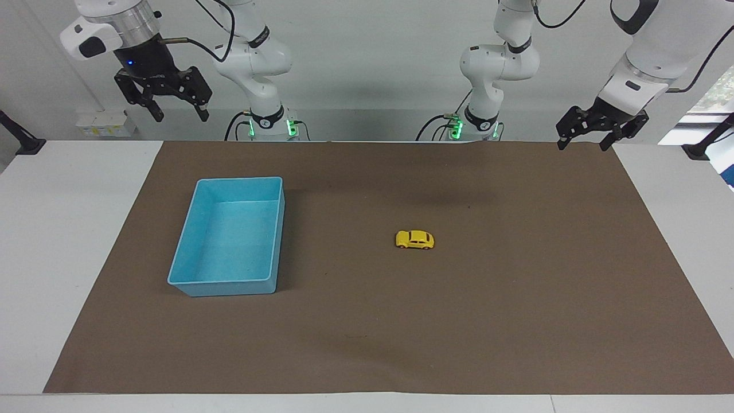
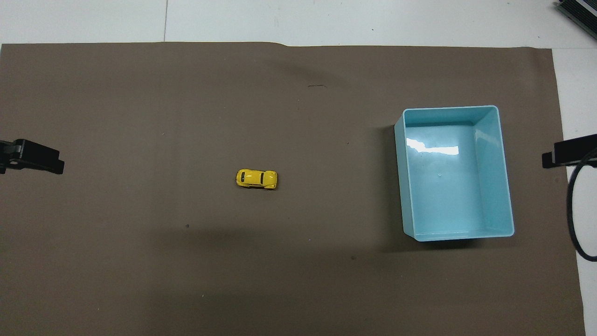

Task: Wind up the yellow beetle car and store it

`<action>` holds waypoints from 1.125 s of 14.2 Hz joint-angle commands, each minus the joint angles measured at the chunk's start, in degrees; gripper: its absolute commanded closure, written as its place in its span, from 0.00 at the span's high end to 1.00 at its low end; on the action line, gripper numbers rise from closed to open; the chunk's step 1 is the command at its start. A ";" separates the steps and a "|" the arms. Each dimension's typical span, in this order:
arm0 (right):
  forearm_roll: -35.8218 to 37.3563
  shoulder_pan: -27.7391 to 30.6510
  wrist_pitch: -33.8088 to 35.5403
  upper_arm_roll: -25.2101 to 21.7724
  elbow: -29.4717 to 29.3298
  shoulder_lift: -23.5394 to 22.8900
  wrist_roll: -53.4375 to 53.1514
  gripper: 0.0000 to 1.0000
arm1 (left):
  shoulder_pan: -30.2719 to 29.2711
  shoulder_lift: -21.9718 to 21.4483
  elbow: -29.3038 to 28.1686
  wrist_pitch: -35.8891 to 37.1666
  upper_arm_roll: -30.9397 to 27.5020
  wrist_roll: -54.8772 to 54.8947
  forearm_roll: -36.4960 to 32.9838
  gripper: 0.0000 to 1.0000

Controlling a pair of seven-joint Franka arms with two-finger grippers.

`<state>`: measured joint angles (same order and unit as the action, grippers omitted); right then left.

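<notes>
The yellow beetle car (image 1: 414, 240) stands on its wheels near the middle of the brown mat, and also shows in the overhead view (image 2: 256, 179). The light-blue tray (image 1: 229, 287) sits empty toward the right arm's end of the table (image 2: 447, 186), well apart from the car. My left gripper (image 1: 584, 142) is open and empty, raised over the mat's edge at the left arm's end; its tip shows in the overhead view (image 2: 32, 156). My right gripper (image 1: 179, 112) is open and empty, raised high at the right arm's end, with its tip in the overhead view (image 2: 569, 151). Both arms wait.
A brown mat (image 1: 516, 315) covers most of the white table (image 1: 57, 258). A black cable loop (image 2: 576, 219) hangs beside the tray at the right arm's end.
</notes>
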<state>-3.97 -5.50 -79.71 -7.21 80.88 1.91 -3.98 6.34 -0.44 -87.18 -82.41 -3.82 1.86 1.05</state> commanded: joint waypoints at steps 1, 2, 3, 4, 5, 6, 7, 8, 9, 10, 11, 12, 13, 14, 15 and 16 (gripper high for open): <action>-0.78 0.76 0.43 0.27 0.42 0.73 1.43 1.00 | -1.07 -0.44 -0.44 -0.65 0.66 0.25 -0.08 1.00; -0.78 0.76 0.52 0.27 0.42 0.73 1.43 1.00 | -0.98 -0.35 -0.36 -0.91 0.66 0.16 -0.08 1.00; -0.69 0.76 0.43 0.18 0.42 0.73 1.43 1.00 | -0.98 -0.35 -0.36 -1.43 0.66 0.24 -0.08 1.00; -0.78 0.76 0.43 0.27 0.42 0.73 1.43 1.00 | -0.98 -0.35 -0.44 -1.96 0.66 0.42 0.01 1.00; -0.78 0.76 0.52 0.27 0.42 0.73 1.43 1.00 | -0.98 -0.35 -0.44 -2.23 0.66 1.47 0.01 1.00; -0.69 0.76 0.43 0.27 0.42 0.73 1.43 1.00 | -0.98 -0.26 -0.18 -2.14 0.66 3.48 -0.17 1.00; -0.69 0.76 0.52 0.27 0.42 0.73 1.43 1.00 | -0.98 -0.09 -0.01 -2.06 0.66 5.06 -0.34 1.00; -0.69 0.76 0.43 0.18 0.42 0.73 1.43 1.00 | -0.98 -0.09 -0.01 -1.97 0.66 6.04 -0.26 1.00; -0.78 0.76 0.43 0.27 0.42 0.73 1.43 1.00 | -0.98 -0.09 0.08 -1.97 0.66 7.53 -0.34 1.00; -0.78 0.76 0.52 0.27 0.42 0.73 1.43 1.00 | -0.98 -0.09 0.00 -2.05 0.66 8.93 -0.26 1.00; -0.78 0.76 0.52 0.27 0.42 0.73 1.43 1.00 | -0.98 -0.35 -0.27 -1.88 0.66 9.99 -0.08 1.00; -0.78 0.76 0.43 0.27 0.42 0.73 1.43 1.00 | -0.98 -0.35 -0.36 -1.70 0.66 11.92 -0.08 1.00; -0.78 0.76 0.43 0.27 0.42 0.73 1.43 1.00 | -0.98 -0.35 -0.36 -1.62 0.66 14.72 -0.08 1.00; -0.78 0.76 0.52 0.27 0.42 0.73 1.43 1.00 | -1.07 -0.35 -0.44 -1.61 0.66 17.27 -0.08 1.00; -0.78 0.76 0.43 0.27 0.42 0.73 1.43 1.00 | -1.07 -0.35 -0.62 -1.61 0.57 19.12 -0.08 1.00; -0.78 0.76 0.52 0.27 0.42 0.73 1.43 1.00 | -1.07 -0.26 -0.62 -1.88 0.66 20.62 -0.08 1.00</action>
<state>-3.97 -5.50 -79.71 -7.21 80.88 1.91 -3.98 6.34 -0.43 -87.28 -83.66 -3.81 18.65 1.05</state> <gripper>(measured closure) 0.000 0.000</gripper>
